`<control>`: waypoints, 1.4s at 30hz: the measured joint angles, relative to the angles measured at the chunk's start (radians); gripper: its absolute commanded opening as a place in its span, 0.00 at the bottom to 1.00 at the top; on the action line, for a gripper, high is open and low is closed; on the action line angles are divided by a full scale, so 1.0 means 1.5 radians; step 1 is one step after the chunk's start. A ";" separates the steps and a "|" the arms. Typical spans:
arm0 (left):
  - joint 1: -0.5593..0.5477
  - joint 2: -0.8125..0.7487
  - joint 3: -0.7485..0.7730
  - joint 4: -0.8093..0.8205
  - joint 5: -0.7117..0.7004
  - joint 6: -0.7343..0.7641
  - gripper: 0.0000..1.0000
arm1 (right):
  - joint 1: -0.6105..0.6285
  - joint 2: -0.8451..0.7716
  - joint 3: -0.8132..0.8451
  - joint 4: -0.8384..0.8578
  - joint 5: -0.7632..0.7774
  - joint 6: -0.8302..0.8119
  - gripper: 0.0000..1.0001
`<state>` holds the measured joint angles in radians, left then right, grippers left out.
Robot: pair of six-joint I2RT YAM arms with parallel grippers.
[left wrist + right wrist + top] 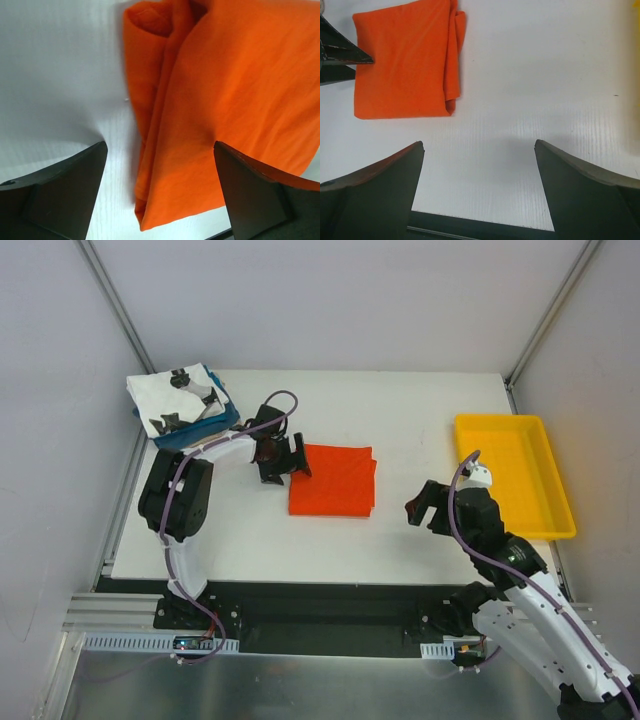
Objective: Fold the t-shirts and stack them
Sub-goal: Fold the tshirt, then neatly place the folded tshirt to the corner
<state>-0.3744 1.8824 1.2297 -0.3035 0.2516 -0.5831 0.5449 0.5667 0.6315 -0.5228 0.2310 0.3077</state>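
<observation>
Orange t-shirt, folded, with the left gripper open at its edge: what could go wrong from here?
1. The left gripper straddles the layered edge of the orange t-shirt; it might pinch only some layers, and the fold could open when lifted.
2. The white t-shirt, stacked on the blue t-shirt, lies at the far left corner of the table; a careless placement might push both off.
</observation>
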 measured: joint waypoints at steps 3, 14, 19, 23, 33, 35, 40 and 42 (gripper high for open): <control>-0.018 0.021 0.023 0.004 -0.010 -0.002 0.63 | 0.000 0.002 -0.003 -0.013 0.013 0.001 0.97; -0.072 0.115 0.136 -0.019 -0.081 -0.016 0.00 | 0.000 -0.009 -0.032 -0.022 0.053 -0.006 0.97; -0.101 0.131 0.181 -0.061 -0.155 -0.005 0.00 | 0.000 -0.014 -0.037 -0.022 0.069 -0.017 0.97; -0.121 0.141 0.216 -0.110 -0.249 0.013 0.00 | 0.000 -0.013 -0.042 -0.023 0.083 -0.024 0.97; -0.098 0.150 0.315 -0.227 -0.539 0.140 0.00 | 0.000 -0.014 -0.051 -0.031 0.119 -0.028 0.97; -0.087 0.150 0.341 -0.231 -0.579 0.174 0.00 | 0.000 -0.017 -0.053 -0.032 0.126 -0.029 0.97; -0.033 0.163 0.424 -0.241 -0.621 0.243 0.00 | 0.000 -0.020 -0.057 -0.037 0.143 -0.029 0.97; 0.006 0.169 0.459 -0.242 -0.614 0.269 0.00 | 0.000 -0.019 -0.059 -0.038 0.148 -0.029 0.97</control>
<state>-0.3656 2.1357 1.9182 -0.6659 -0.6693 -0.1802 0.5449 0.5388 0.5426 -0.5797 0.4534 0.2642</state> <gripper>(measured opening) 0.037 0.966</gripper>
